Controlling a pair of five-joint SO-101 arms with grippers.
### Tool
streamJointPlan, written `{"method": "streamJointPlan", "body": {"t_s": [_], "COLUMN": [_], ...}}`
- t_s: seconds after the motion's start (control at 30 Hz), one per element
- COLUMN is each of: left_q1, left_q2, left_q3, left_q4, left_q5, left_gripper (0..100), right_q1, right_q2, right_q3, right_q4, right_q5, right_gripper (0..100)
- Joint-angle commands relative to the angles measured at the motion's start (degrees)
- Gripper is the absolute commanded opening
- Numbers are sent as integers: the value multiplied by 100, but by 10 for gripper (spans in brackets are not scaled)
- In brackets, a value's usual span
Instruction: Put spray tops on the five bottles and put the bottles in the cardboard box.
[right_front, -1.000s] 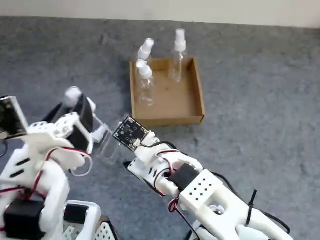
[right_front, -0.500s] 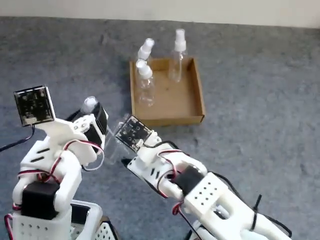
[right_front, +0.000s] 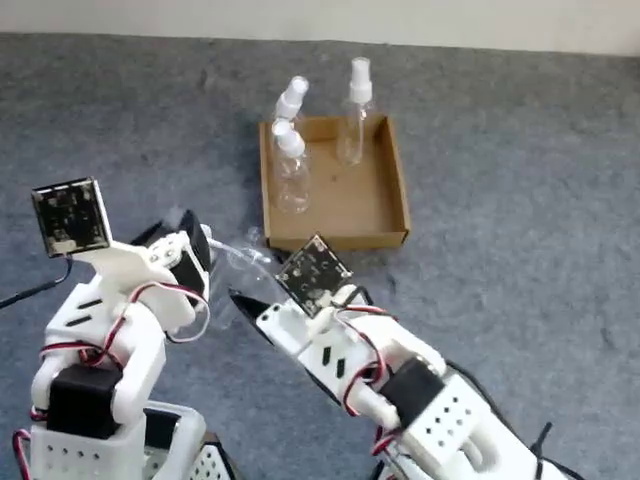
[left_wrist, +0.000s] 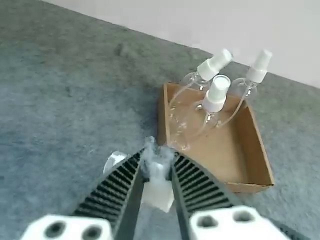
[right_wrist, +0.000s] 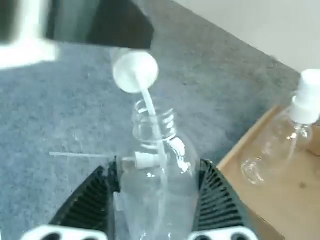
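1. High view: The cardboard box (right_front: 401, 190) sits in the far middle of the grey tabletop (right_front: 520, 150). Three capped bottles (right_front: 291, 170) are in its far part, and one of them leans. The left arm (right_front: 110, 320) is at the near left. The right arm (right_front: 385, 360) is at the near middle. The arms meet at an open bottle (right_front: 232, 272), just near-left of the box.
2. Left wrist view: The left claw (left_wrist: 156, 161) is squeezed tight on a white spray top (left_wrist: 157, 192). The box and the three capped bottles are farther off, to the right.
3. Right wrist view: The right claw (right_wrist: 156, 172) is clamped around the open bottle, which has no top on its neck. The spray top hangs just above the neck, and its thin tube (right_wrist: 150, 112) goes down into the bottle. A second spray top (right_wrist: 145, 160) lies on the tabletop behind the bottle. The box is to the right.
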Motion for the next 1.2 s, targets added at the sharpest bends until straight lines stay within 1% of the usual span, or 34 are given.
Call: {"method": "streamJointPlan", "body": {"t_s": [0.0, 0.13, 0.27, 0.37, 0.43, 0.5, 0.57, 0.67, 0.77, 0.83, 0.9, 0.97, 1.03, 1.1, 1.17], "left_q1": [207, 224, 242, 409, 585, 585, 321, -391, -945, -1253, -1596, -1745, -1727, -1727, -1789], "left_q2": [-4, -470, -927, -1042, -1051, -1095, -1112, -1288, -1508, -1516, -1305, -884, -321, 224, 743], "left_q3": [4, 13, 268, 699, 927, 980, 822, 462, 145, 101, 259, 374, 374, 312, 224], "left_q4": [-62, -62, -123, -554, -809, -914, -932, -949, -967, -1037, -1266, -1442, -1538, -1829, -2163], "left_q5": [26, 9, -246, -264, -466, -642, -642, -633, -633, -651, -659, -642, -633, -624, -571], "left_gripper": [3, 3, 3, 5, 6, 7, 8, 8, 8, 10, 43, 111, 156, 150, 120], "right_q1": [251, 286, 286, 277, 277, 286, 277, 312, 286, 286, 286, 277, 277, 277, 277], "right_q2": [444, 1024, 1279, 1279, 1279, 1270, 1270, 1270, 1270, 1270, 1270, 1270, 1270, 1270, 1270], "right_q3": [-84, -84, -92, -57, -57, -48, -40, -40, -40, -31, -22, -22, -22, -22, 66], "right_q4": [-400, -409, -497, -796, -840, -848, -857, -857, -857, -857, -857, -857, -857, -857, -857], "right_q5": [-123, -114, -141, -149, -149, -149, -149, -149, -149, -149, -149, -149, -149, -149, -149], "right_gripper": [4, 4, 4, 4, 4, 4, 4, 4, 4, 4, 4, 4, 4, 4, 4]}}
